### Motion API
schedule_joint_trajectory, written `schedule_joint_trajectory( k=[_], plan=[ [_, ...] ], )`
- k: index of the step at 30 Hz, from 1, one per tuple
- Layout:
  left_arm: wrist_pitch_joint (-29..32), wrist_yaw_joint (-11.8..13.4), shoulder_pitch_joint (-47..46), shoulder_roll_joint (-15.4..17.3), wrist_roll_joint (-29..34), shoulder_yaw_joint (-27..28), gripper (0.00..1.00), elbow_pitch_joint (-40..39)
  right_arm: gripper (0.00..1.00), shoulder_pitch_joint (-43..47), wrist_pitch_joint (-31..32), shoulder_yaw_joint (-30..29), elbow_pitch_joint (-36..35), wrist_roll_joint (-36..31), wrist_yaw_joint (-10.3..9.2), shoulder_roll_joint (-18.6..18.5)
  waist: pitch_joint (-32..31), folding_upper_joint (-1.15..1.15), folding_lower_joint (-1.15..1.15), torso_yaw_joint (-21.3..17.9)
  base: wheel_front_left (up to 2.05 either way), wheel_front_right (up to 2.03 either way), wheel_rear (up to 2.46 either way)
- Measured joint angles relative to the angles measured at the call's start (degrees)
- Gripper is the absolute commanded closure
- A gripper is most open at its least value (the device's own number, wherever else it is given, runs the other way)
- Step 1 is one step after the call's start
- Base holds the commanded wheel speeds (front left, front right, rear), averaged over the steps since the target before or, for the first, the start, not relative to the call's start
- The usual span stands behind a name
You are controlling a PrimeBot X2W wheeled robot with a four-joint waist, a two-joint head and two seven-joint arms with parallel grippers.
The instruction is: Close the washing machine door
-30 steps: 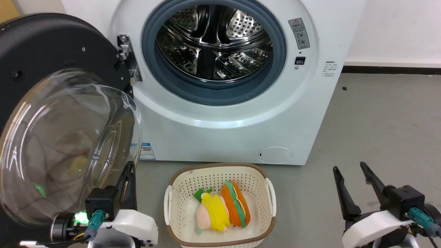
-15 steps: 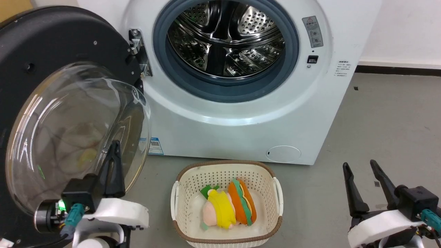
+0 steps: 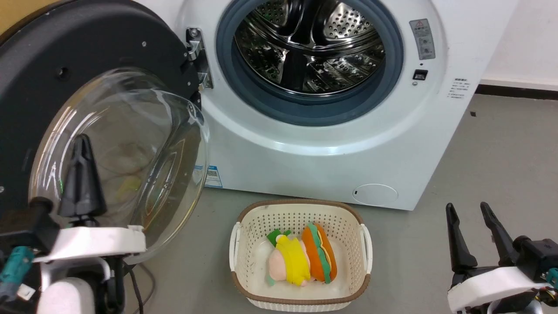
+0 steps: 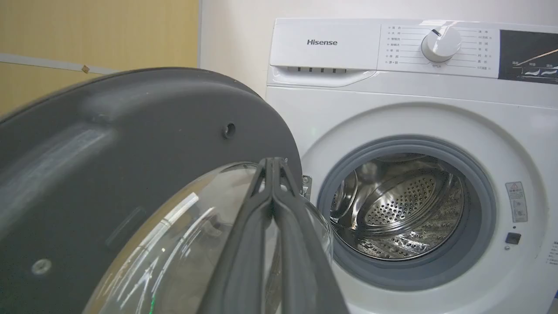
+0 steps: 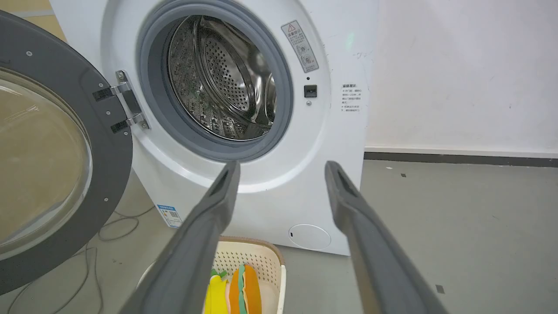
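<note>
The washing machine door is swung wide open at the left, its glass bowl bulging toward me. It hangs on a metal hinge beside the white washing machine and its steel drum. My left gripper is shut and empty, pointing up in front of the bowl's left part. In the left wrist view its closed tips lie over the bowl's rim, below the black door. Whether they touch the glass I cannot tell. My right gripper stands open and empty at the lower right; in the right wrist view the gripper faces the machine.
A cream perforated basket with soft toys sits on the grey floor just before the machine. Thin cables lie on the floor under the door. Open floor stretches to the right toward a white wall.
The head camera has turned, sliding the scene rightward. Relative to the door, my left gripper has risen and moved left from the bowl's right edge across its front. The door's swing looks unchanged.
</note>
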Motion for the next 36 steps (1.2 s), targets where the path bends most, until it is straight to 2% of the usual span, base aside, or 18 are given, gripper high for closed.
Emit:
schedule_joint_trajectory(
  k=[11, 22, 30, 36],
  plan=[
    [-1.38, -1.93, -5.26, 0.37, -8.0, 6.69, 1.0, -1.82, 0.0, 0.0, -1.33, -0.93, 1.37, 1.88, 0.0, 0.0, 0.67, 0.0, 0.0, 3.8, 0.0, 0.0, 0.0],
    [-1.27, -2.45, -10.87, 4.67, -16.58, 12.41, 1.0, 1.82, 0.0, 0.0, -2.56, -2.21, 2.58, 3.53, 0.0, 0.01, 1.66, 0.0, 0.0, 8.38, 0.0, 0.0, 0.0],
    [3.16, -2.3, -15.1, 9.23, -23.36, 16.61, 1.0, 8.78, 0.0, -0.02, -3.54, -2.87, 3.38, 4.34, 0.0, 0.01, 2.72, 0.0, 0.0, 11.28, 0.0, 0.0, 0.0],
    [8.57, -1.29, -17.3, 11.5, -28.06, 17.9, 1.0, 15.0, 0.0, -0.11, -4.1, -3.01, 4.09, 5.67, 0.0, 0.01, 3.44, 0.0, 0.0, 12.8, 0.0, 0.0, 0.0]
  ],
)
